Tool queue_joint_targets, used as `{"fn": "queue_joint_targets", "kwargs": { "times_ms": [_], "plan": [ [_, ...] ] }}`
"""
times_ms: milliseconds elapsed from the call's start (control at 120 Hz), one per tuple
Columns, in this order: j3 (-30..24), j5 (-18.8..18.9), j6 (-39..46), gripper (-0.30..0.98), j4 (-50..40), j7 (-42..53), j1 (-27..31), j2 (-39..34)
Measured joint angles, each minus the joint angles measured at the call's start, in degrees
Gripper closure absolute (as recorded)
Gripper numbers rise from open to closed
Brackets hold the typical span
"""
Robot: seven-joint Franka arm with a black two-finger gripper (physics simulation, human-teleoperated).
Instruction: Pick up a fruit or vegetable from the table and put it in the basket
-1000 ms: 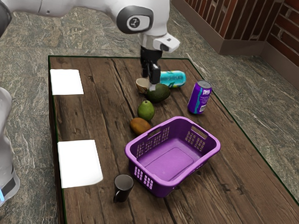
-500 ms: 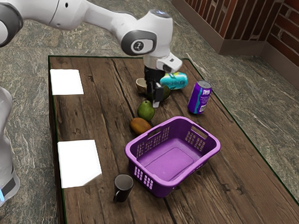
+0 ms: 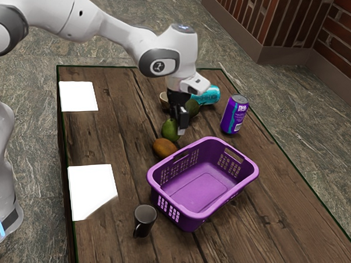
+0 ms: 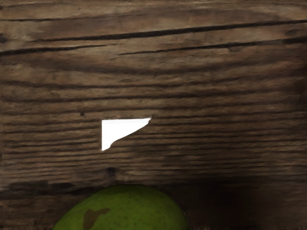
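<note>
The white, jointed arm enters from the exterior view's upper left, and its hand points down with the black gripper low over the brown wooden desk. The gripper overlaps the exterior view's right side of the green pear-shaped fruit; whether they touch, I cannot tell. Nor can I tell whether the grip is wide or narrow. The fruit is on the desk, outside the purple plastic basket.

The basket's raised rim lies toward the exterior view's lower right, with the brown-orange oval fruit between it and the green one. A dark green avocado sits behind the gripper, partly covered, near the pale-rimmed bowl and the teal cylindrical container on its side. The upright purple can stands near the desk's slanting right-hand edge in the exterior view. Bare planks run from the fruits toward the exterior view's left, where two bright white patches lie along the edge. A black mug stands just beside the basket.

The wrist view adds a brown blotch on the green fruit's skin, dark cracks in the wood grain and a small white angular shape near the fruit.
</note>
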Motion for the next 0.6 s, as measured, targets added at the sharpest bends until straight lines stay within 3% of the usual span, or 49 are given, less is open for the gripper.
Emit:
{"fn": "queue_joint_targets", "kwargs": {
  "times_ms": [450, 600],
  "plan": [
    [0.1, -1.2, 4.2, 0.01, -2.4, 0.2, -0.1, 2.7],
    [0.1, -1.2, 4.9, 0.18, -2.5, 0.2, 0.1, 2.7]
  ]
}}
